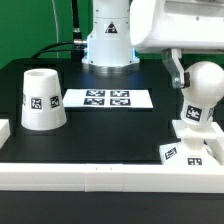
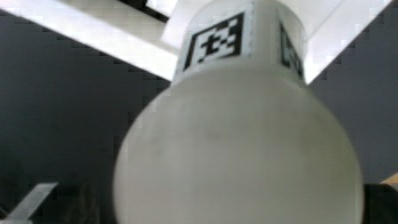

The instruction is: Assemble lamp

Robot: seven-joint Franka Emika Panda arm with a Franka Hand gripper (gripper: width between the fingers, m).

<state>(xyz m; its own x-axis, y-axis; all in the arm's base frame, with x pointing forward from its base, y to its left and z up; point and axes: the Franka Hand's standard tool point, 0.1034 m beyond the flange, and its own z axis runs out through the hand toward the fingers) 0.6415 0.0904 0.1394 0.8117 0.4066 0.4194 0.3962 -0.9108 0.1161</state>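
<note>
Black table; end effector low beside bulb

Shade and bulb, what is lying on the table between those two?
The marker board lies flat between the shade and the bulb, apart from both; the exterior view shows it.

A black table is seen, with the marker board laid flat on it near the middle. Just beside the marker board, to the exterior view's left, a white shade is stood on the table, wide end down. To the exterior view's right of the marker board and nearer the camera, a low square base is set. A long white rail is laid along the near table edge.
</note>
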